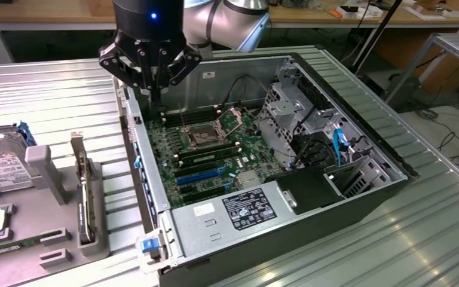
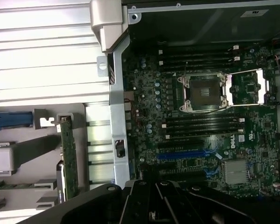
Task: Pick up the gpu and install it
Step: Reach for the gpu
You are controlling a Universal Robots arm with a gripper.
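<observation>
The gpu (image 1: 83, 192) stands on edge in a slot of the grey holder (image 1: 54, 179) at the exterior view's left, outside the computer case (image 1: 293, 221). It is a thin green card with a metal bracket at one end. In the wrist view the gpu (image 2: 68, 161) shows as a narrow green strip beside the case wall. My gripper (image 1: 156, 103) hangs above the far corner of the open case, over the motherboard (image 1: 213, 143). Its fingers are shut together and hold nothing. The black gripper (image 2: 154, 207) body shows in the wrist view, near the blue slot (image 2: 182, 154).
A silver hard drive (image 1: 2, 170) and a green memory stick (image 1: 14, 245) lie in the holder. Inside the case are the processor socket (image 2: 203, 92), a drive cage (image 1: 293, 113) and a power supply (image 1: 245, 206). A ribbed metal table (image 1: 54, 89) surrounds everything.
</observation>
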